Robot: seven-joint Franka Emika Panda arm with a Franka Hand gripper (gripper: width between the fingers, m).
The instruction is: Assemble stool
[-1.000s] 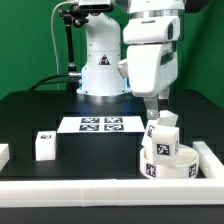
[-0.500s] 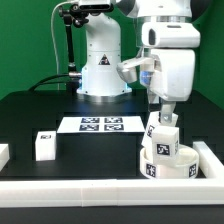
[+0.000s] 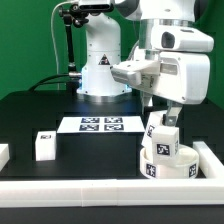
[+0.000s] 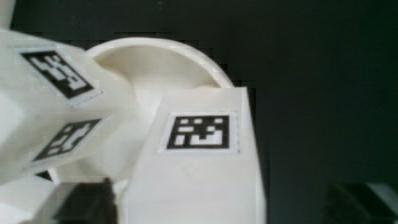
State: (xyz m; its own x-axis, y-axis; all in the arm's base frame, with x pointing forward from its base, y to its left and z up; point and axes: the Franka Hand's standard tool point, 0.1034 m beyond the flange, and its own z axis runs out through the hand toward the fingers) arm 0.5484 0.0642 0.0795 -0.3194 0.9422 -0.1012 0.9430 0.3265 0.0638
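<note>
- Currently, black tabletop [image 3: 40,110] carries all parts; white border rail [image 3: 80,190] along its near edge and at the exterior view's right.
- Arm [image 3: 175,65] hangs over the corner at the exterior view's right.
- Round seat [image 3: 172,165] sits in that corner against the rail, tag on its side.
- Marker board [image 3: 100,125] flat, mid-tabletop, in front of the arm's base.
- Leg block [image 3: 165,134] stands on the seat, slightly tilted; wrist view shows its tagged face [image 4: 199,132] over the seat's ring [image 4: 160,60].
- Second leg block [image 3: 44,146] upright, well apart, toward the exterior view's left.
- Gripper [image 3: 165,116] directly over the leg block on the seat, dark fingers [image 4: 79,203] flanking it; they are open, not clamping it.
</note>
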